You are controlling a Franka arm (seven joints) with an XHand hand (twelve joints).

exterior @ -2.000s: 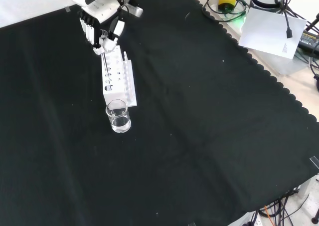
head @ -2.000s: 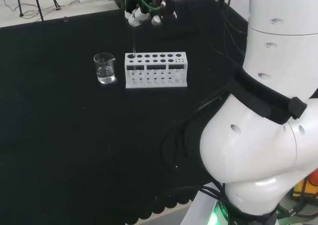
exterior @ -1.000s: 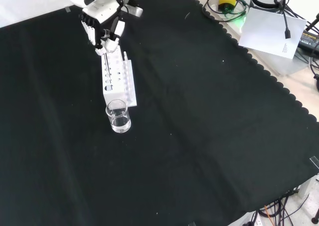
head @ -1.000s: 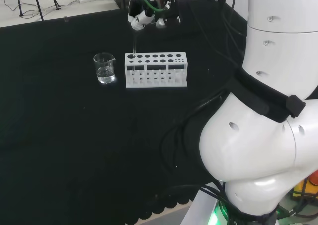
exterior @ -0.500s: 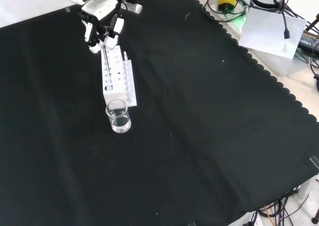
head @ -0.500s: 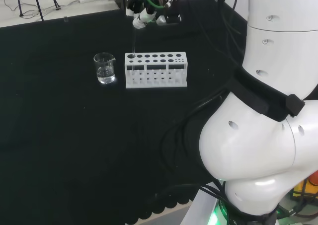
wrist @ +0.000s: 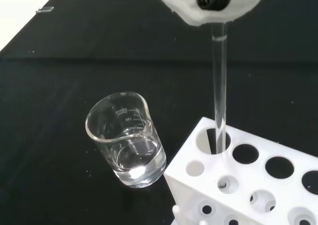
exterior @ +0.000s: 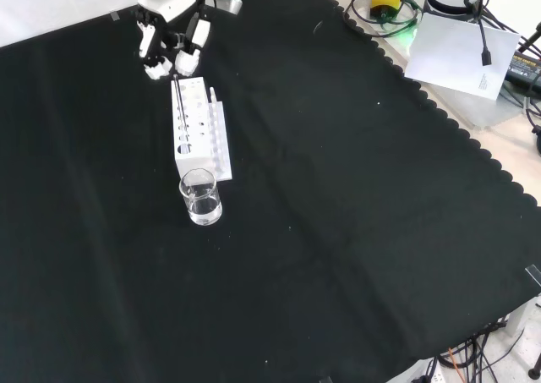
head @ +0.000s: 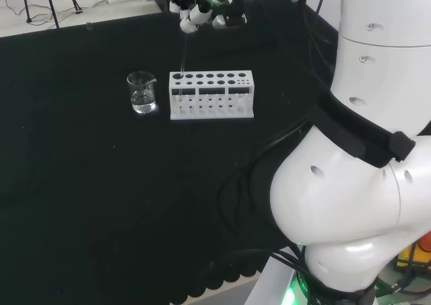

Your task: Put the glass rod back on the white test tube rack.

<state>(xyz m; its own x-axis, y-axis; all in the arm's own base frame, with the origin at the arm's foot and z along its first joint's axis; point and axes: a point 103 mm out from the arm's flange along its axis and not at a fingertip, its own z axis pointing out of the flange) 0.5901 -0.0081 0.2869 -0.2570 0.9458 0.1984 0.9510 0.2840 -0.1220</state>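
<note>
Glass rod (wrist: 219, 81) stands in rack (wrist: 258, 185)

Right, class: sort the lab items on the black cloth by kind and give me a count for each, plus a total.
Beaker: 1
Glass rod: 1
White test tube rack: 1
Total: 3

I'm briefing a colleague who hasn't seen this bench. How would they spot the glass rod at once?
Find the white test tube rack on the black cloth, beside a small glass beaker with a little clear liquid. The glass rod stands upright in the rack's end hole nearest the beaker, below the hand. It is the one thin clear stick; the other holes look empty.
</note>
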